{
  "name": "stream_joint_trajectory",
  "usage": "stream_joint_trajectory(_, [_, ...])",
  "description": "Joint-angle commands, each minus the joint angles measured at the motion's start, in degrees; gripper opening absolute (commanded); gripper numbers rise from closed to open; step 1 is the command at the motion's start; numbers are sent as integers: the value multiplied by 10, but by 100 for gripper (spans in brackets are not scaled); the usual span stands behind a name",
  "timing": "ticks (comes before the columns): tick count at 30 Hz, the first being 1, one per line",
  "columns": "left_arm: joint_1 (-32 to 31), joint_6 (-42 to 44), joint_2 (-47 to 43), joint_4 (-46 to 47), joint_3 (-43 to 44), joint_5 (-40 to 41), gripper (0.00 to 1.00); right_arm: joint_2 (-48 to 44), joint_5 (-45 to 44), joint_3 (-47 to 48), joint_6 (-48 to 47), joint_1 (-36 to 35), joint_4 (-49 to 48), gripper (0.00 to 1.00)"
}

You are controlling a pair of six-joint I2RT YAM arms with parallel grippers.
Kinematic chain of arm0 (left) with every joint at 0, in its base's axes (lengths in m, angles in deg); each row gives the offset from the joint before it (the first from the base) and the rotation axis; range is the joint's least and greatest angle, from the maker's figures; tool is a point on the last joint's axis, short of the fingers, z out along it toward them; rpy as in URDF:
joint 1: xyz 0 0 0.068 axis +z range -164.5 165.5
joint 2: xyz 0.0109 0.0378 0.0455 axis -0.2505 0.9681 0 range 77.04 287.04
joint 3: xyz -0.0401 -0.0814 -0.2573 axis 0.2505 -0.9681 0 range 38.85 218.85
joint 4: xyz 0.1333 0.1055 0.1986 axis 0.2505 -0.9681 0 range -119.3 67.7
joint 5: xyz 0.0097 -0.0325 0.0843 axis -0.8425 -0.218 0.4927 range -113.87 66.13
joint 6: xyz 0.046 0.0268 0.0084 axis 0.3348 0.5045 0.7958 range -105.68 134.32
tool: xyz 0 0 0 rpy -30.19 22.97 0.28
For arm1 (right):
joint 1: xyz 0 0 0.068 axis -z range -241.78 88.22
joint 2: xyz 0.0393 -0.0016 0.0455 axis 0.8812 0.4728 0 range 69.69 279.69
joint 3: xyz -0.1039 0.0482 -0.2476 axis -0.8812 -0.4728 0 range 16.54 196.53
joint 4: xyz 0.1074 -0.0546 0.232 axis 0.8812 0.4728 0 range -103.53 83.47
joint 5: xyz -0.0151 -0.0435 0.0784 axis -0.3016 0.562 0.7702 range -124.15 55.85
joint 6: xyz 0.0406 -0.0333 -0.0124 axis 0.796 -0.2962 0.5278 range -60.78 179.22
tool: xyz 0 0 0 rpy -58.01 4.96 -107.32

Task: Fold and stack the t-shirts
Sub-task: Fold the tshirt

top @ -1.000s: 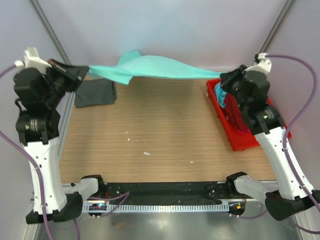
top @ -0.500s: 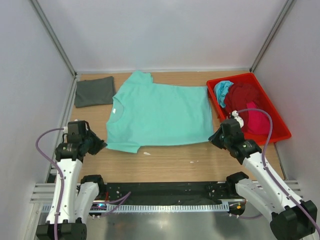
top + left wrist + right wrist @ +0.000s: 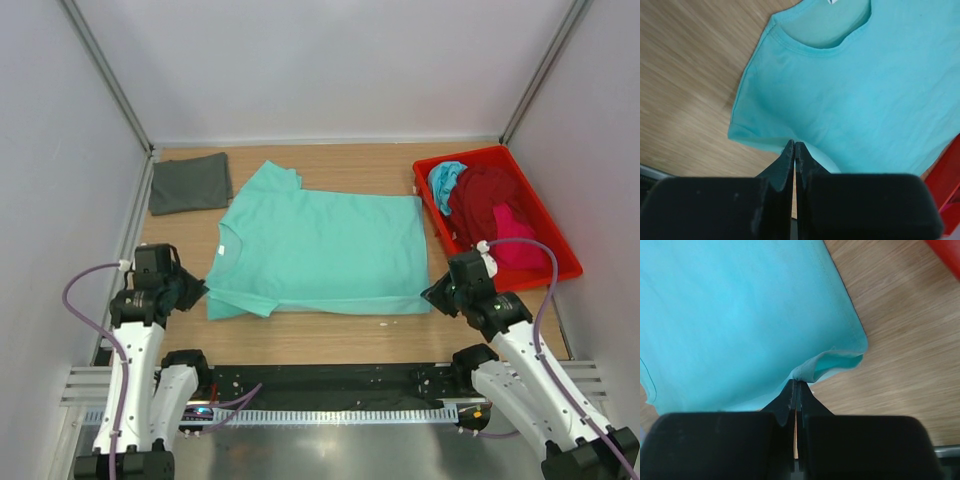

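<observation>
Top external view, your stock:
- Table (image 3: 340, 332).
- Mint shirt (image 3: 320, 250): flat on the table, stretched between both claws.
- Grey shirt (image 3: 189, 183): folded, well beyond your left claw.
- Left claw (image 3: 196, 290): pinching the mint shirt's near edge by the sleeve.
- Right claw (image 3: 432, 295): pinching its near hem corner.
- Risk: if you pull unevenly, the cloth will likely bunch or slip free.

Plain mint green t-shirt (image 3: 320, 250); dark grey t-shirt (image 3: 190, 183) far left; red tray (image 3: 465, 154) right holds turquoise shirt (image 3: 445, 180), maroon shirt (image 3: 490, 190), pink shirt (image 3: 515, 245); light wood-grain table (image 3: 330, 335).
</observation>
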Motion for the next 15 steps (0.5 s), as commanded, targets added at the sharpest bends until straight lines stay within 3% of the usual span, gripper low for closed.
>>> stream_joint_trajectory(1, [3,-14,30,66,5,-18,0,14,-23,-1,7,0,-25,1])
stream_joint_trajectory(8, [3,44,176,154,50,-52,0,109,-56,9,-27,1,-84,1])
stream_joint_trajectory(15, [3,120,322,186,145,-90,0,168,-76,30,-58,1,-119,1])
